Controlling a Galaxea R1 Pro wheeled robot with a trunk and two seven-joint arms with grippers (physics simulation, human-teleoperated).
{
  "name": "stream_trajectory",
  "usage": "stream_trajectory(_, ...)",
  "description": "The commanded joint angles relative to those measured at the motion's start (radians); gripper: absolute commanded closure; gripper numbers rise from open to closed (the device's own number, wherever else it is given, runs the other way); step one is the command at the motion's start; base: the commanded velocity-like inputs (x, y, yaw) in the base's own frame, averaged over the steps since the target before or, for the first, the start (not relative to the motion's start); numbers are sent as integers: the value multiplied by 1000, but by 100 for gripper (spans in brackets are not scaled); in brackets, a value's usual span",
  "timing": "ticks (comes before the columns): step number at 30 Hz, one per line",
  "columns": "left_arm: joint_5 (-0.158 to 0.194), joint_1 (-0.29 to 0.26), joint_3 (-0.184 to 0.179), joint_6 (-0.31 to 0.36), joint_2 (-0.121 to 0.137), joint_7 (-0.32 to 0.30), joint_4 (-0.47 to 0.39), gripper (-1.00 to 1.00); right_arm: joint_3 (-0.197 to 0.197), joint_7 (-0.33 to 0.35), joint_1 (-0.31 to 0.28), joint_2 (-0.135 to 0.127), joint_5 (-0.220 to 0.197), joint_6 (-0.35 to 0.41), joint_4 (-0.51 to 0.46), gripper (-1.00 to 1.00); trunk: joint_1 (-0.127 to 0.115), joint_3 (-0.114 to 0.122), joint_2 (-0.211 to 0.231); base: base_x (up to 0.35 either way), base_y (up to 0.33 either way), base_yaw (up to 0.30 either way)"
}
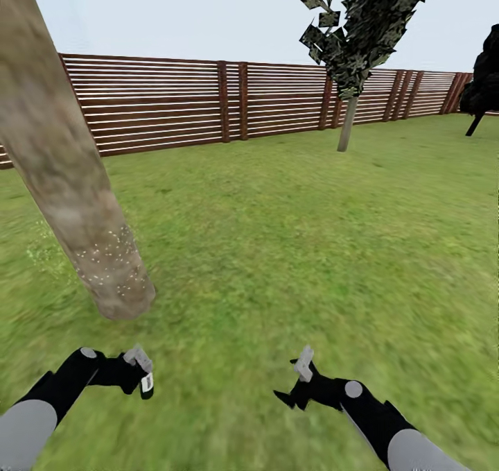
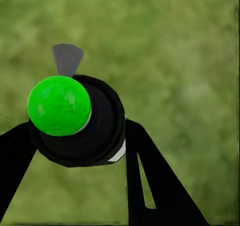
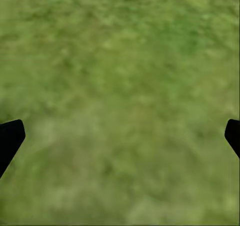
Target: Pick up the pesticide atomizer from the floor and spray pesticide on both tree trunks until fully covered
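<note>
The sprayer (image 2: 75,121) was held in the left hand (image 1: 138,374); the right hand (image 1: 294,381) was spread wide and empty. Pale specks (image 1: 114,266) dotted only the base of the near trunk (image 1: 62,173), so spraying seemed underway. Next, the nozzle would probably need aiming higher, then at the far tree (image 1: 346,121).
</note>
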Motion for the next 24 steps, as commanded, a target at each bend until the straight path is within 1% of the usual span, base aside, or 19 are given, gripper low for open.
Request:
stream_trajectory(1,-17,-1,0,-3,-1,-13,-7,100,0,50,-2,0,4,5,-40,-100,0,0,0,-82,0,0)
stream_trajectory(2,-23,0,-6,-4,-1,-23,-9,100,0,68,-2,0,4,7,-59,-100,0,0,0,-42,0,0)
stream_trajectory(3,-32,0,-62,-5,-4,-38,-12,100,0,83,-3,0,4,7,-76,-100,0,0,0,-14,0,0)
stream_trajectory(4,-34,1,-108,-6,-10,-42,-12,100,0,87,-3,1,4,7,-80,-100,0,0,0,-7,0,0)
stream_trajectory(5,-35,1,-145,-6,-15,-44,-12,100,0,89,-3,1,4,7,-82,-100,0,0,0,-4,0,0)
stream_trajectory(6,-35,1,-166,-6,-19,-45,-12,100,1,93,-3,3,4,8,-83,-100,0,0,0,-2,0,0)
stream_trajectory(7,-35,1,-178,-6,-26,-46,-12,100,7,113,-3,5,5,8,-83,-100,0,0,0,0,0,0)
stream_trajectory(8,-36,1,-184,-6,-38,-46,-12,100,27,161,-3,6,6,7,-84,-100,0,0,0,0,0,0)
stream_trajectory(9,-38,1,-190,-6,-59,-46,-12,100,52,229,-3,7,6,6,-86,-100,0,0,0,0,0,0)
stream_trajectory(11,-42,1,-193,-7,-80,-46,-12,100,66,273,-3,6,7,6,-87,-100,0,0,0,0,0,0)
stream_trajectory(13,-43,1,-194,-7,-99,-46,-13,100,71,286,-3,6,8,6,-101,-100,0,0,0,0,0,0)
stream_trajectory(14,-44,1,-195,-7,-106,-47,-14,100,73,289,-3,5,8,6,-115,100,0,0,0,0,0,0)
stream_trajectory(15,-44,2,-195,-7,-116,-48,-14,100,74,290,-3,5,8,6,-123,100,0,0,0,0,0,0)
stream_trajectory(16,-44,2,-215,-12,-127,-49,-13,100,75,291,-3,6,8,6,-144,100,0,0,0,0,0,0)
stream_trajectory(18,-42,1,-279,-37,-134,-49,-11,100,75,296,-3,6,8,6,-177,100,0,0,0,0,0,0)
stream_trajectory(19,-40,1,-303,-47,-136,-56,-12,100,75,305,-3,6,8,6,-189,100,0,0,0,0,0,0)
stream_trajectory(20,-40,1,-314,-53,-140,-87,-12,100,76,312,-3,7,8,6,-197,100,0,0,0,0,0,0)
stream_trajectory(21,-40,1,-317,-56,-150,-106,-12,100,76,315,-3,7,8,6,-201,100,0,0,0,0,0,0)
stream_trajectory(24,-40,1,-319,-95,-175,-119,-12,100,77,316,-3,10,8,6,-225,100,0,0,0,0,0,0)
